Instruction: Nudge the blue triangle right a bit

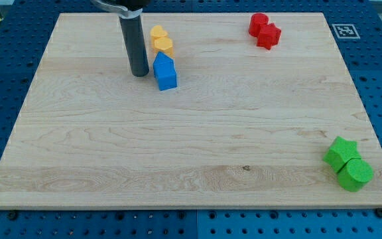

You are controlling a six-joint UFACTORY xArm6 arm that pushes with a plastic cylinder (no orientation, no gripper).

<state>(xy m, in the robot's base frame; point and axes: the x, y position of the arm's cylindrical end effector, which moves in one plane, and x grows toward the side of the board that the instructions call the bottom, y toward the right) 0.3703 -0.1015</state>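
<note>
1. My tip [139, 74] rests on the wooden surface [191, 153] in the upper left part of the view, at the lower end of the dark rod [134, 43] that comes down from the view's top edge.
2. The arm carries no gripper; the rod has hold of nothing and only stands beside the blocks.
3. The blue triangle [165, 71], a pointed block, lies just to the view's right of my tip, very close; I cannot tell whether they touch.
4. Two yellow blocks [161, 40] sit together just above the blue triangle, toward the view's top, the lower one right beside its pointed end.
5. Two red blocks [264, 30] sit touching each other near the view's top right, well apart from my tip.
6. A green star-shaped block [341, 152] and a green round block [355, 174] sit together near the surface's bottom right corner.
</note>
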